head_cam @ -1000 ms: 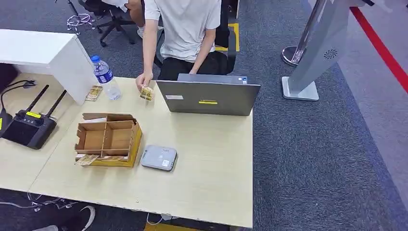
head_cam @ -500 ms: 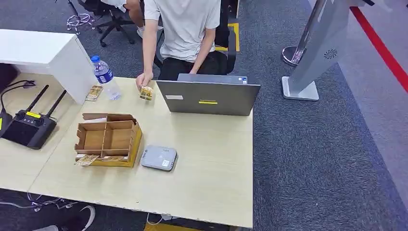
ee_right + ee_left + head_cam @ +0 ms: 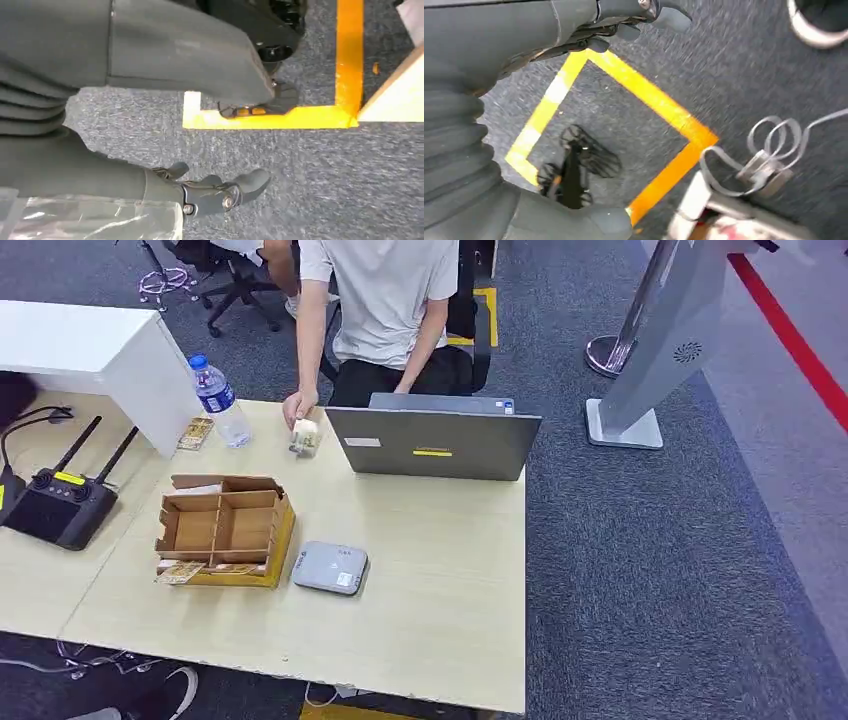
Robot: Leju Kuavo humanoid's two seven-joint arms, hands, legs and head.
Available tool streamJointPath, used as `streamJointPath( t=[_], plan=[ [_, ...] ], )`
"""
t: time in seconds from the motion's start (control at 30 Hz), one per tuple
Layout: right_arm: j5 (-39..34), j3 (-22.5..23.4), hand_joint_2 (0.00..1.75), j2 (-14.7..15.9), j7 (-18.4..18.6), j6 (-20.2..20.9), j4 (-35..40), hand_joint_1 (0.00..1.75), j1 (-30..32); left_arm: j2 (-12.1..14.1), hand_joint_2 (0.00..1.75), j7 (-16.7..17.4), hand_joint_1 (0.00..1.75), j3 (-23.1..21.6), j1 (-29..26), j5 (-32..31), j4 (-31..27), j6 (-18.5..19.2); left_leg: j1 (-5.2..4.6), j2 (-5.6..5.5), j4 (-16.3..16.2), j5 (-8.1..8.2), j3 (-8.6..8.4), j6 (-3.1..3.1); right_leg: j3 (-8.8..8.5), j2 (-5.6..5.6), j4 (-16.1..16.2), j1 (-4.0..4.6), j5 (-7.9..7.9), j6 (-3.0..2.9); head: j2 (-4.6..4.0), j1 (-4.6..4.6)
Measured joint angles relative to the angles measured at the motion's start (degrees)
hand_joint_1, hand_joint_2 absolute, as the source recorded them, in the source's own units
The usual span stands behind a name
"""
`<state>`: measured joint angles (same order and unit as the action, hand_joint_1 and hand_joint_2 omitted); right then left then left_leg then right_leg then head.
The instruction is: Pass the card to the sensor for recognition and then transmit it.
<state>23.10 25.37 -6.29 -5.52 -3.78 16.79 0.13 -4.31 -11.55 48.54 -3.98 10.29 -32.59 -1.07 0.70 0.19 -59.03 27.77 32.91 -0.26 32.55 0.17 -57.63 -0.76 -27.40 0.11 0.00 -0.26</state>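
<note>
I can't read any text: the yellow label on the laptop (image 3: 432, 451) lid and the sensor's (image 3: 331, 567) sticker are too small.

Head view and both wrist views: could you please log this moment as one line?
left hand: open, over floor | right hand: open, over floor | cards: by box | sensor: bare

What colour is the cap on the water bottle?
Blue. The water bottle stands at the table's far edge, its cap clearest in the head view.
</note>
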Motion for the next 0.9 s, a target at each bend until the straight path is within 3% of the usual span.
streamJointPath(
  t=[0.03, 0.37, 0.6, 0.63, 0.9],
  plan=[
    [2.8, 0.6, 0.00, -0.1, -0.5, -0.4, 0.0, 0.00, -0.1, 0.2, 0.00, -1.3, 0.00, 1.0, 0.1, 1.1, 0.2, 0.0, 0.00, 0.00, 0.0, 0.00, 0.00, 0.00, 0.00, 0.00, 0.0, 0.00, 0.00, 0.00, 0.00, 0.02],
    [9.6, 7.0, 0.00, -1.8, -2.1, -1.6, -1.3, 0.00, -2.2, 1.4, 0.00, -5.9, 0.00, 12.5, 2.1, 4.7, 2.2, -0.1, 0.00, -0.01, 0.0, -0.03, -0.02, 0.01, -0.01, -0.01, 0.0, 0.00, 0.00, 0.00, 0.00, 0.04],
    [18.7, 12.0, 0.00, -3.0, -4.4, -3.4, -2.5, 0.00, -3.7, 2.3, 0.00, -12.9, 0.00, 21.5, 3.6, 9.8, 3.7, 0.4, 0.00, -0.03, 0.0, -0.04, -0.01, -0.01, 0.00, -0.01, 0.0, 0.00, 0.00, 0.00, 0.00, -0.02],
    [19.5, 12.7, 0.00, -3.2, -4.6, -3.5, -2.6, 0.00, -3.8, 2.4, 1.75, -13.6, 0.00, 22.5, 3.9, 10.2, 3.9, 0.4, 0.00, -0.03, 0.0, -0.04, -0.01, -0.01, 0.00, -0.01, 0.0, 0.00, 0.00, 0.00, 0.00, 0.00],
    [27.7, 17.9, 0.00, -4.4, -6.8, -5.4, -3.7, 0.00, -4.9, 3.2, 1.75, -21.2, 0.00, 30.6, 5.5, 16.0, 2.0, 2.8, 0.01, -0.03, 0.0, -0.06, -0.03, -0.04, 0.01, -0.02, 0.0, 0.00, 0.00, 0.00, 0.00, 0.00]
  ],
)
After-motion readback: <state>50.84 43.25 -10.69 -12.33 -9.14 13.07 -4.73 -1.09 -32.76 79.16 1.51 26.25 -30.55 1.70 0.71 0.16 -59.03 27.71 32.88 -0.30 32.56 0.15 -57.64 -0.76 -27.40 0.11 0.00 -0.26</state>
